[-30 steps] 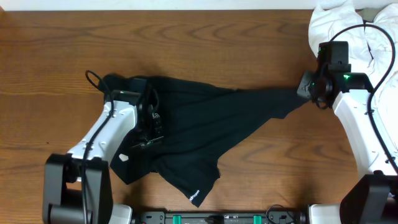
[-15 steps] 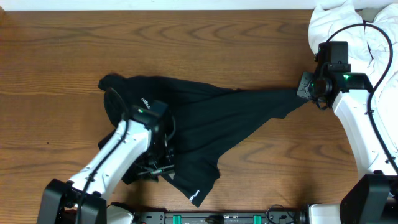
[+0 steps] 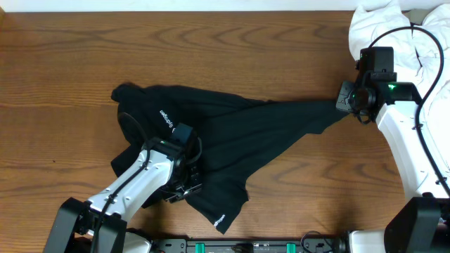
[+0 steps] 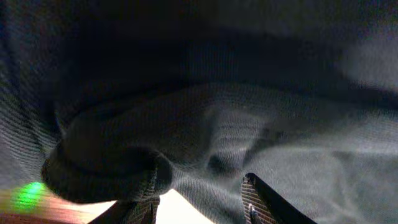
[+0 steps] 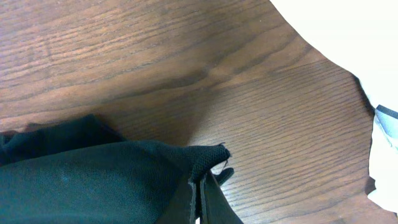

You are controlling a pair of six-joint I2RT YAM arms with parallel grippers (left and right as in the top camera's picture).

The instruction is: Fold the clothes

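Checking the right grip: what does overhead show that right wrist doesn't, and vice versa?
Overhead only: the whole garment stretched across the table, its white logo, and the left arm over its lower-left part.
Right wrist only: a close-up of the right tool shut on a corner of the garment.
Both: the black garment, the wood table, and white clothes at the right edge.

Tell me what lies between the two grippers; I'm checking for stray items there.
In the overhead view, only the black garment lies there. It stretches from the left gripper, which is over its near part, to the right gripper, shut on its far corner.
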